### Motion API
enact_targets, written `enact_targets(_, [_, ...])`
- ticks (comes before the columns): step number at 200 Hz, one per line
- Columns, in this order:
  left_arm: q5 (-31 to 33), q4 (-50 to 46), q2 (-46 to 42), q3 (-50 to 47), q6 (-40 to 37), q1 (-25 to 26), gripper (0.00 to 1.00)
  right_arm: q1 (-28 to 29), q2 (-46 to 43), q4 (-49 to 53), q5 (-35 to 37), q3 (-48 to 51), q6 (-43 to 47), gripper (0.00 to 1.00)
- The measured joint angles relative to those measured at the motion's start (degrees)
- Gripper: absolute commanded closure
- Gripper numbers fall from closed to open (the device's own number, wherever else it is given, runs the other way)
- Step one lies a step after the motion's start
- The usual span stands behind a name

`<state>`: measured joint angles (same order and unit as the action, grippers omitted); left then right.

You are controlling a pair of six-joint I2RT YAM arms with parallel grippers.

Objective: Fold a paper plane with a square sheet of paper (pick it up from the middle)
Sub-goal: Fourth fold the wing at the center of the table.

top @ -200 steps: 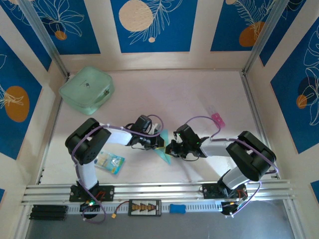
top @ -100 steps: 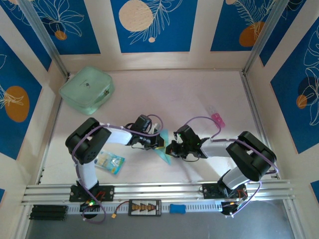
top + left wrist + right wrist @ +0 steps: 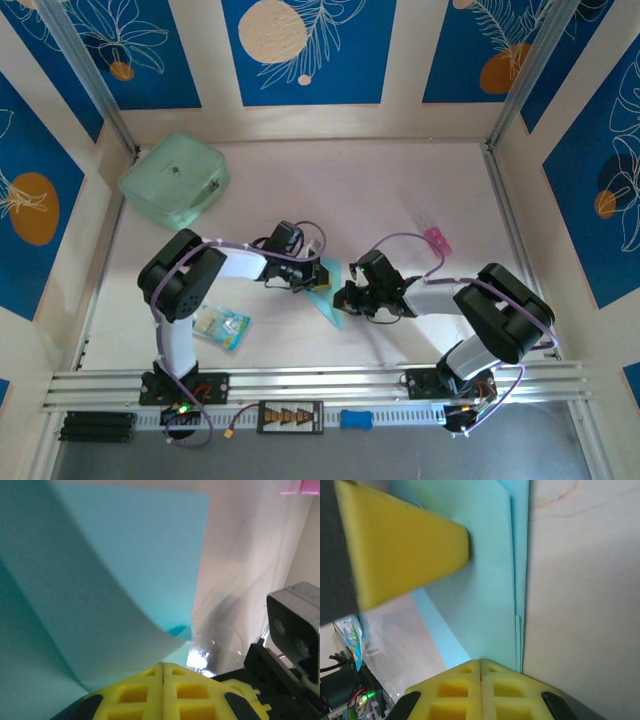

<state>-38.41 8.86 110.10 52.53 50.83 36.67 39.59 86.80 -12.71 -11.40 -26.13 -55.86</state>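
The light-blue square sheet of paper (image 3: 327, 306) lies mid-table as a folded, pointed wedge between both grippers. My left gripper (image 3: 320, 277) is at its far left edge, jaws shut, and a flap of the sheet (image 3: 125, 555) curls up and over from its tips (image 3: 163, 665). My right gripper (image 3: 342, 297) is shut, its tips (image 3: 480, 661) down on the layered sheet (image 3: 480, 590) close to the straight folded edge. In the right wrist view one left finger (image 3: 405, 545) reaches over the paper from the left.
A mint-green zip pouch (image 3: 173, 180) sits at the back left. A small printed blue-and-white packet (image 3: 220, 325) lies by the left arm's base. A pink object (image 3: 436, 238) is to the right. An aluminium rail (image 3: 320, 380) runs along the near edge.
My left gripper has shifted slightly away from the near edge, taking the paper's flap with it, and its arm has swung a little. The right arm has stayed put.
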Motion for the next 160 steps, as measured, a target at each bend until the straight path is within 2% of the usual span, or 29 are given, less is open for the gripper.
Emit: enact_targets(160, [4.04,-11.13,3.43,9.70,-6.25,-6.58,1.00,-0.42,-0.02,1.64,-0.96,-0.68,3.23,0.98])
